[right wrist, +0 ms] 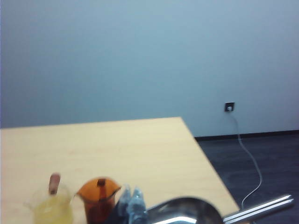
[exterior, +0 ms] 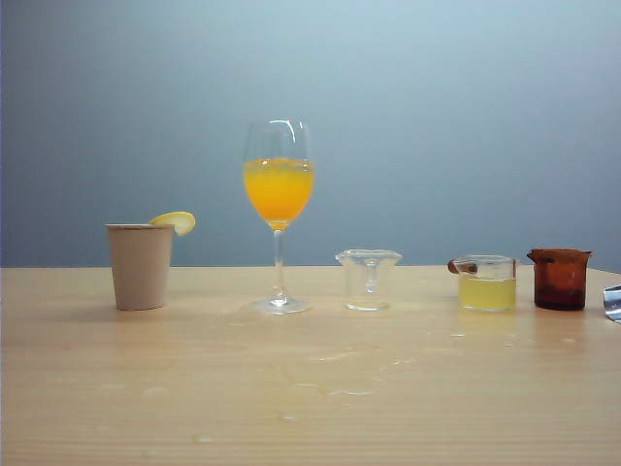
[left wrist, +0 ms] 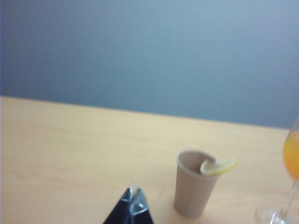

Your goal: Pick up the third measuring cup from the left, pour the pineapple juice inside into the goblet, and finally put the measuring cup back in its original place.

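The third measuring cup (exterior: 486,282), holding pale pineapple juice (exterior: 487,292), stands upright near the table's (exterior: 291,408) right edge, between a clear empty cup (exterior: 368,279) and an amber cup (exterior: 560,279). The goblet (exterior: 278,209) stands left of them, toward the middle. The right gripper (right wrist: 131,201), fingertips pressed together and empty, hovers on the near side of the amber cup, far nearer the target. The left gripper (left wrist: 134,204), also clenched, waits by the paper cup (left wrist: 195,182).
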You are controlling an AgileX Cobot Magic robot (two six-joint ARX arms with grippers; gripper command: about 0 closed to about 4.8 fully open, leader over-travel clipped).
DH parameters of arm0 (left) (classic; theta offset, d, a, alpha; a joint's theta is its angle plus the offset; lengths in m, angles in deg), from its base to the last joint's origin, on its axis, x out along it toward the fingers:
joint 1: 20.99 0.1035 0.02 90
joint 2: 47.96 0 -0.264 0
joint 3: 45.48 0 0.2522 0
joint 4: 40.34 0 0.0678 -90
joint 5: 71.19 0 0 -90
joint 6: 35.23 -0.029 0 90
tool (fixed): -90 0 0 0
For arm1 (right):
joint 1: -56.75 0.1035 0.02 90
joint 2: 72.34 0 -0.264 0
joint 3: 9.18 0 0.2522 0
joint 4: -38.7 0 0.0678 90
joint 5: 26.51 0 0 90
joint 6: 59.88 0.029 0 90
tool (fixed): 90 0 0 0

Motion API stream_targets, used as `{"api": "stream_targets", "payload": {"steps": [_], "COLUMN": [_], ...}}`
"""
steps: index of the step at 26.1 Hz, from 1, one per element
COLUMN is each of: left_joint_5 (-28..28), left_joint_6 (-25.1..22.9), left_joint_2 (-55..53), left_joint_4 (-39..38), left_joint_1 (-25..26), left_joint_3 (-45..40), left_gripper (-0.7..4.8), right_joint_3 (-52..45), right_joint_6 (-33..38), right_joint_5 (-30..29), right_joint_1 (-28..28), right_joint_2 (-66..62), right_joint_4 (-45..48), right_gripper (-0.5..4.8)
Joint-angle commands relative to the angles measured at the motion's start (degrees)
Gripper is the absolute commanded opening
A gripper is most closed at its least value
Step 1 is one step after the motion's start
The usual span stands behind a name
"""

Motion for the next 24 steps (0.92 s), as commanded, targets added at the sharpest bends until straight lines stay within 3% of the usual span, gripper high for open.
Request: {"api": "stream_targets", "payload": {"steps": [1, 7, 12, 17, 20, 24], "left_joint_5": [0.1, -0.8, -9.2, -9.3, -9.3, -8.6], "left_joint_6": [0.3, 0.3, 0.7, 1.2, 1.4, 1.4], "left_joint_2": [-3.7, -22.6, -36.3, -45.0, -48.9, -51.0], "left_joint_4": [-1.3, -1.6, -1.7, -3.4, -5.2, -9.0], "left_joint_1": [0.1, 0.1, -1.0, -9.9, -17.0, -24.9], "left_joint_3": [6.0, 22.6, 34.4, 41.8, 44.8, 46.1], "left_gripper": [-0.05, -0.05, -0.05, -0.05, -0.05, -0.05], "right_joint_3": [5.3, 16.9, 20.1, 20.2, 20.2, 20.1], "right_joint_6": [0.2, 0.2, 0.2, 0.2, 0.2, 0.3], "right_joint_5": [0.0, -4.8, -5.0, -3.5, 3.1, 3.6], "right_joint_1": [0.1, 0.4, 4.4, 11.3, 17.4, 21.3], "right_joint_2": [-4.6, -17.9, -25.2, -30.8, -34.8, -39.3], "right_joint_4": [0.4, 0.6, 6.2, 8.0, 9.9, 11.7], "right_gripper": [-0.06, -0.06, -0.06, -0.06, -0.06, -0.06]}}
